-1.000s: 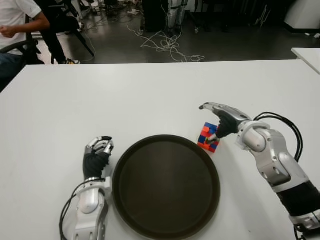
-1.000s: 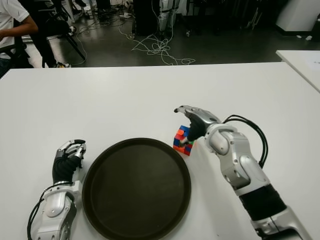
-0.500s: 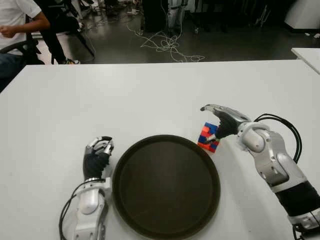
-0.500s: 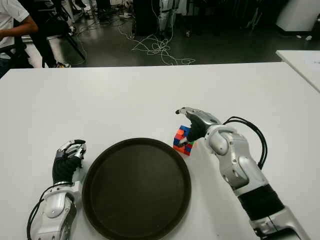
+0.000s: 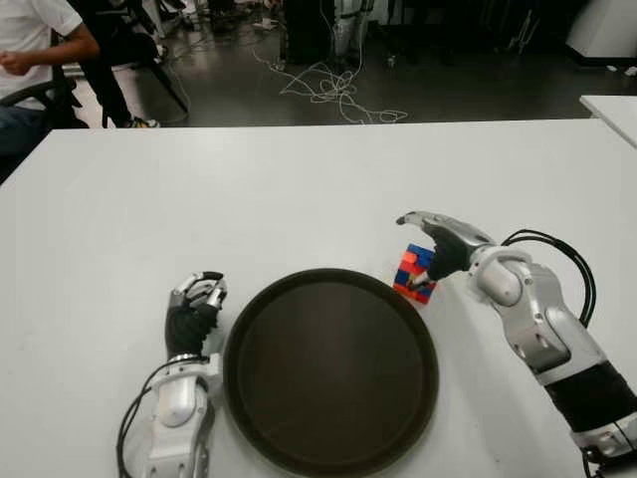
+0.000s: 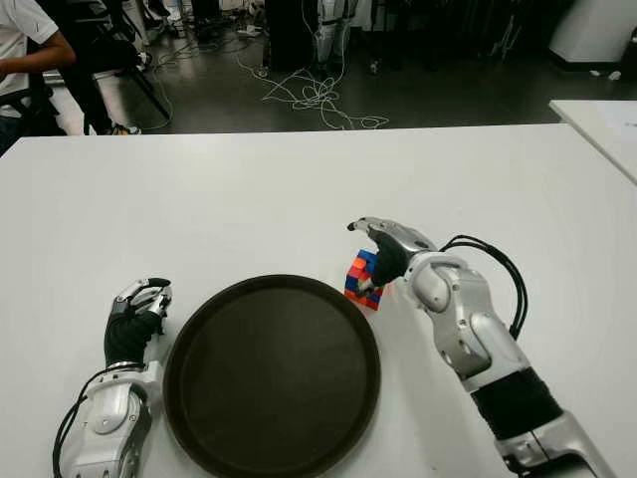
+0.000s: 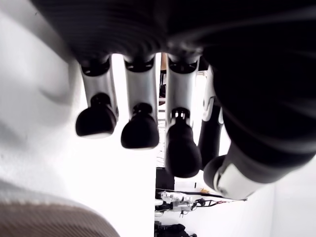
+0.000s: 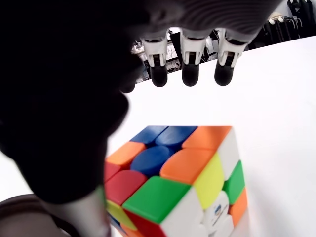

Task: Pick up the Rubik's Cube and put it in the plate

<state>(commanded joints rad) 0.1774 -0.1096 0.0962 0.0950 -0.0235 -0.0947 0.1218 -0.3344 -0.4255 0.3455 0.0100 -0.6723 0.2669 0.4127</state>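
The Rubik's Cube (image 5: 413, 274) stands on the white table (image 5: 299, 189), just beyond the right rim of the dark round plate (image 5: 330, 368). My right hand (image 5: 417, 246) is over the cube from the right. Its fingers (image 8: 190, 74) are stretched out above the cube (image 8: 182, 182), with the thumb close beside it, and they hold nothing. The cube sits flat on the table. My left hand (image 5: 195, 302) shows beside the plate's left rim with its fingers curled and nothing in them.
A person (image 5: 30, 50) sits beyond the table's far left corner. Cables (image 5: 333, 90) lie on the floor behind the table. The corner of another white table (image 5: 612, 110) shows at the far right.
My right hand has stayed in place over the cube. The cube, the plate and my left hand have not moved.
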